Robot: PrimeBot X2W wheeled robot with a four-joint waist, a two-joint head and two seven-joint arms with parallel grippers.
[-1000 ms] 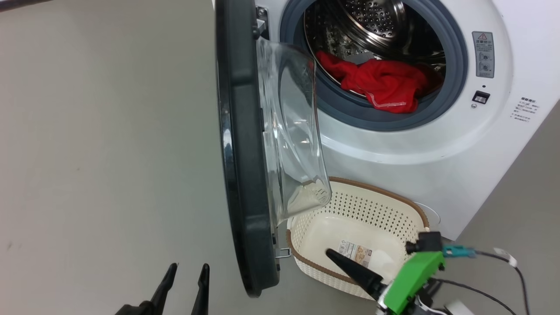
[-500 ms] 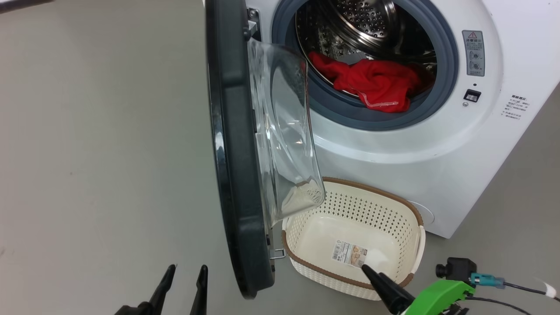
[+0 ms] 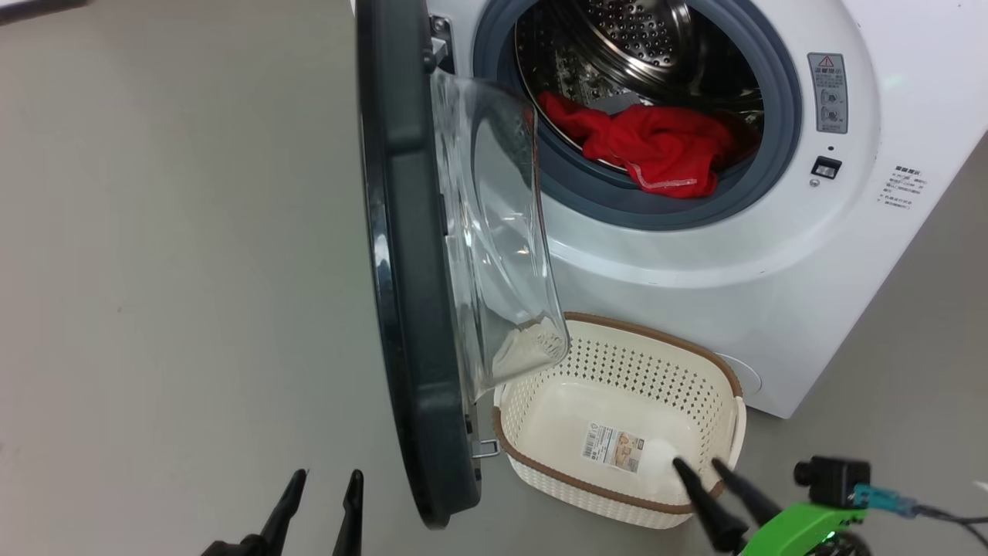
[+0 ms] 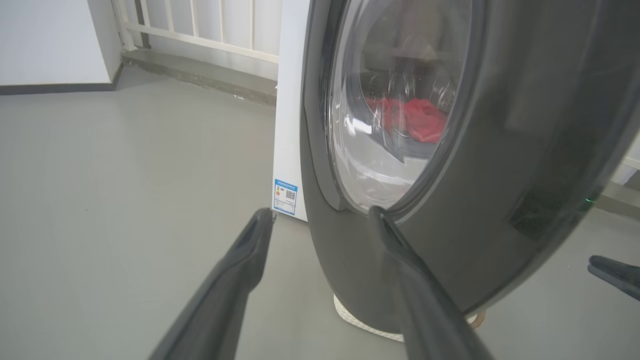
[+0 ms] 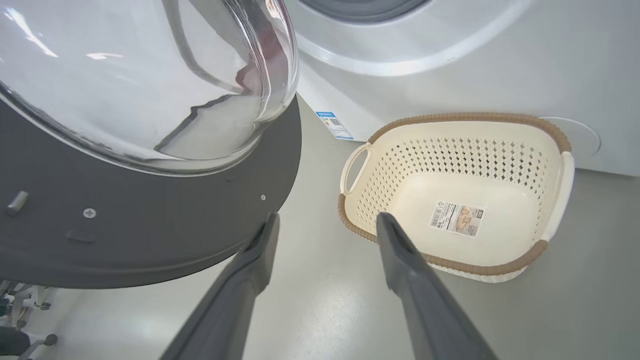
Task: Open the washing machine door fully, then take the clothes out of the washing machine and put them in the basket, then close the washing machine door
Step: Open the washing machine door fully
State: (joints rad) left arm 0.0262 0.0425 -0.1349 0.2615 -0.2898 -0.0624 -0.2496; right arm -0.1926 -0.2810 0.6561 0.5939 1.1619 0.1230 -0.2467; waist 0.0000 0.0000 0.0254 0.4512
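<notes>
My left jaws stand wide and hold nothing. Their two dark fingers (image 3: 285, 510) (image 4: 240, 270) are on the outer side of the washing machine door (image 3: 409, 270) (image 4: 500, 175) (image 5: 150, 235), near its lower edge. In the left wrist view one finger crosses the door's glossy black face. I cannot tell whether it touches.

My right jaws are also spread wide and hold nothing. Their fingers (image 3: 698, 498) (image 5: 400, 265) are on the inner side of the door. In the right wrist view one tip lies by the door's bottom edge and the other lies over the near rim of the basket (image 3: 648, 333) (image 5: 470, 118). Whether that tip touches the rim I cannot tell.

The door stands open, edge-on in the head view, about square to the front of the washing machine (image 3: 695, 270) (image 5: 450, 50). Its clear glass bowl (image 3: 502, 232) (image 5: 140, 75) bulges from the inner side, over the basket's corner nearest the door.

The basket sits on the grey floor (image 3: 154, 270) just beside the door's inner face, against the machine's front, with a paper label (image 3: 614, 446) (image 5: 457, 218) on its bottom.

Further in from the door's inner side, the red clothes (image 3: 656, 147) (image 4: 420, 117) lie in the mouth of the steel drum (image 3: 641, 31). One fold with a white trim drapes onto the grey-blue gasket (image 3: 656, 215).
</notes>
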